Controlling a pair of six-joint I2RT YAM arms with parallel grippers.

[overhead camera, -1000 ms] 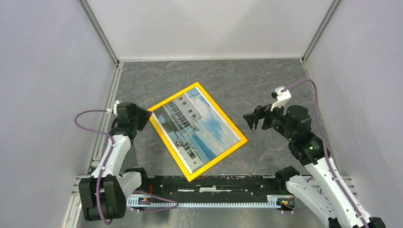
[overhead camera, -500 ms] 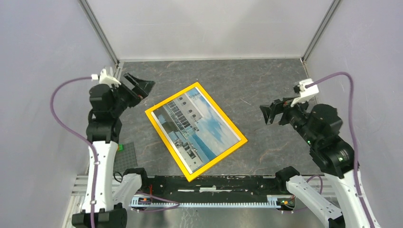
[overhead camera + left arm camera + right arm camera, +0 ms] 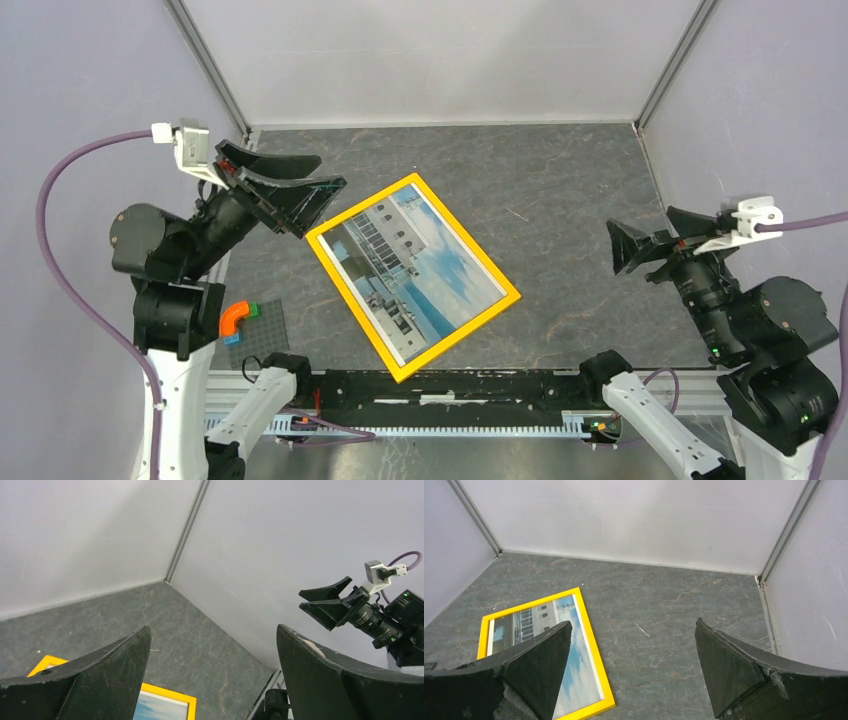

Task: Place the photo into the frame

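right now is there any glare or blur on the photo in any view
Top external: the photo is sharp and evenly lit, no glare. Right wrist: also sharp, though the right end effector hides part of it. Left wrist: only a sliver shows beside the frame, too little to judge.

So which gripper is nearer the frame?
The left gripper, open but raised well clear of the frame; the right gripper is open too and also sits well clear of it.
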